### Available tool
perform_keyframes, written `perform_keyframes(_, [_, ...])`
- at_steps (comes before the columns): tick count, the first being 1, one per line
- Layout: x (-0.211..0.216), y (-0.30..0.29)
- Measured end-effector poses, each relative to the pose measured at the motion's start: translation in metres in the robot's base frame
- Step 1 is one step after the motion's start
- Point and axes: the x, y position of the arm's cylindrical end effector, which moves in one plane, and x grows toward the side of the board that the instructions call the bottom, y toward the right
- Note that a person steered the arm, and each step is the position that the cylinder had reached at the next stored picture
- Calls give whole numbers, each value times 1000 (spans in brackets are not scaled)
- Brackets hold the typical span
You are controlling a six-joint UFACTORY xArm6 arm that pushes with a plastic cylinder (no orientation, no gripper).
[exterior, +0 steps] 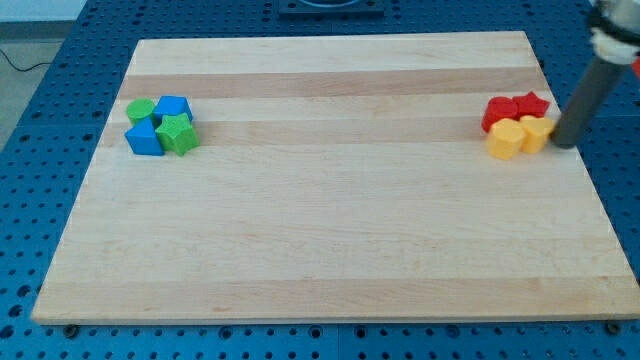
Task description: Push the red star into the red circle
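Note:
The red star (533,104) lies at the view's right, near the board's right edge. The red circle (499,111) sits just left of it, touching it. Below them lie a yellow hexagon-like block (505,139) and a second yellow block (537,132), packed against the red pair. My tip (565,142) is at the end of the dark rod that comes down from the view's top right. It stands just right of the second yellow block and below and to the right of the red star.
At the view's left is a cluster: a green circle (140,109), a blue block (173,106), a blue triangle-like block (145,138) and a green star (178,133). The wooden board (330,220) rests on a blue perforated table.

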Motion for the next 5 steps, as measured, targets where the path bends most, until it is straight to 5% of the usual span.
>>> perform_keyframes(2, [11,-110])
perform_keyframes(5, [40,-51])
